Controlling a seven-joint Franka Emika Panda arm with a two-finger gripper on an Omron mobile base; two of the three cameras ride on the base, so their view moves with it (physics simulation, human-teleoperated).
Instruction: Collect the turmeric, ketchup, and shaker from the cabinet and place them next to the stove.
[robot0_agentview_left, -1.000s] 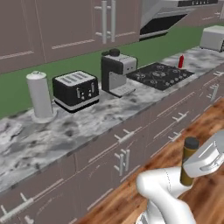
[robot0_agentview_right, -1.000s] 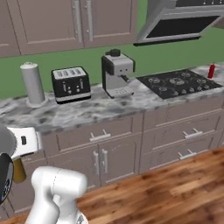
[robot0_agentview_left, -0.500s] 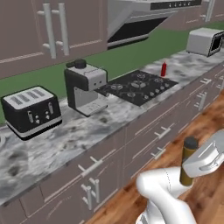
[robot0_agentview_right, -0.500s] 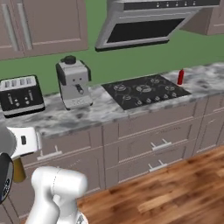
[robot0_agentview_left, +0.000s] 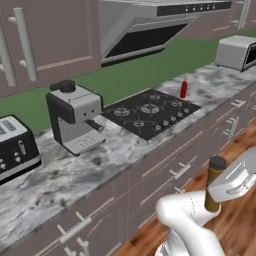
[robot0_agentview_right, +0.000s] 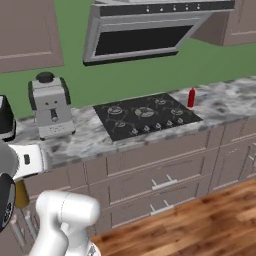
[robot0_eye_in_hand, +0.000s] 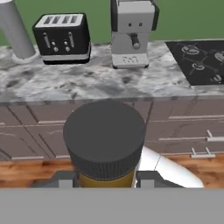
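Note:
My gripper (robot0_eye_in_hand: 105, 180) is shut on the turmeric (robot0_eye_in_hand: 104, 139), a mustard-brown jar with a dark cap, held low in front of the counter drawers. The same turmeric (robot0_agentview_left: 214, 186) stands upright in the white hand at the lower right of the left base view, and a sliver of the turmeric (robot0_agentview_right: 21, 193) shows at the left edge of the right base view. The ketchup (robot0_agentview_left: 183, 89) (robot0_agentview_right: 191, 98), a small red bottle, stands on the counter just right of the black stove (robot0_agentview_left: 150, 112) (robot0_agentview_right: 145, 118) (robot0_eye_in_hand: 202, 61). The shaker and the cabinet are out of view.
A grey coffee machine (robot0_agentview_left: 75, 118) (robot0_agentview_right: 50, 106) (robot0_eye_in_hand: 131, 33) stands left of the stove. A black toaster (robot0_agentview_left: 12, 148) (robot0_eye_in_hand: 63, 37) and a paper towel roll (robot0_eye_in_hand: 15, 30) are further left. A toaster oven (robot0_agentview_left: 235, 52) sits at the far right. Drawers line the counter front over a wood floor.
Both base views have slid along the counter, so the base has driven toward the stove, which is now near the centre. The jar stays in the shut gripper.

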